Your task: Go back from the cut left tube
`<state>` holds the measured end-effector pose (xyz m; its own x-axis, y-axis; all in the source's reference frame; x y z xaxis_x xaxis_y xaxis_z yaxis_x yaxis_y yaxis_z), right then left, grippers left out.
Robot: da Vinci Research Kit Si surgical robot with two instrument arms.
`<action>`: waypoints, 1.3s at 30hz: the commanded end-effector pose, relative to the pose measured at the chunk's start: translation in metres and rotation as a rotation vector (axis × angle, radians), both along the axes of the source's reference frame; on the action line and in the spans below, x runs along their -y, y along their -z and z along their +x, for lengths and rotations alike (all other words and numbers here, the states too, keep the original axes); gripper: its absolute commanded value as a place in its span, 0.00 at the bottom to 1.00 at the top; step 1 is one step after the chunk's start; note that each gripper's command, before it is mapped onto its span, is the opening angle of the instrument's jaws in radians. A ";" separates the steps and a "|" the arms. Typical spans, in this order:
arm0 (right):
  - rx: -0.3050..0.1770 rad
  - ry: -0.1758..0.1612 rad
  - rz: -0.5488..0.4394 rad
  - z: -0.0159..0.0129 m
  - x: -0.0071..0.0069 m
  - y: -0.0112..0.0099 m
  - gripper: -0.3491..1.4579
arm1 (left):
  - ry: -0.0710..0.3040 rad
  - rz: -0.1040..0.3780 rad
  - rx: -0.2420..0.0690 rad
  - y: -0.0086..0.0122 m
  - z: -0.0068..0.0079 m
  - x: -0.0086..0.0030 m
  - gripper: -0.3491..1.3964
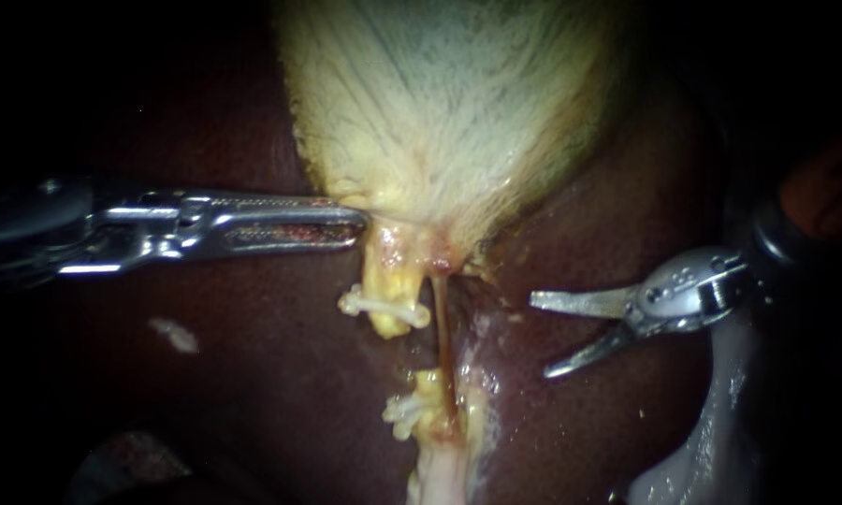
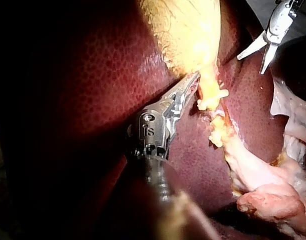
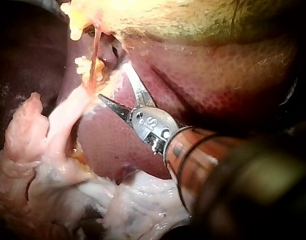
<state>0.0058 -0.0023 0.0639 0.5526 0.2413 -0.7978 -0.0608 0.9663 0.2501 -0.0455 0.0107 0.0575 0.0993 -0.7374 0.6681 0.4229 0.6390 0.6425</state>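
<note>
The liver (image 1: 253, 374) forms the dark red field on which everything lies. The gallbladder (image 1: 440, 93), pale yellow-white, hangs from the endoscope view's top centre and narrows to a point. A fold of pale tissue (image 1: 711, 440) lies at the lower right. The left instrument (image 1: 351, 224) enters level from the left, its jaws clamped on the gallbladder's lower edge just above the tubes. The right instrument (image 1: 541, 335) enters from the right; its jaws stand apart, hold nothing, point toward the tubes and lie clear of them over bare liver. The cut left tube (image 1: 384, 271) shows as two yellow stumps with a gap between: the upper stump hangs from the gallbladder's tip, and the lower one sits below it. A thin reddish tube (image 1: 442, 337) runs unbroken just beside them on the right. The upper clip (image 1: 384, 306) crosses the upper stump. The lower clip (image 1: 402, 411) sits on the lower stump.
</note>
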 end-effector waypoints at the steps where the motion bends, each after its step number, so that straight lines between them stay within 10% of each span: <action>1: 0.002 0.003 -0.004 -0.0002 0.0000 -0.0001 0.99 | 0.001 -0.001 -0.002 -0.0001 -0.0001 0.0001 0.00; 22: -0.025 0.038 -0.018 0.0008 0.0008 -0.0008 0.99 | -0.046 -0.014 0.011 -0.0029 -0.0054 0.0032 0.00; 39: -0.026 0.042 -0.022 0.0006 0.0008 -0.0007 0.99 | -0.050 -0.013 0.014 -0.0032 -0.0058 0.0030 0.00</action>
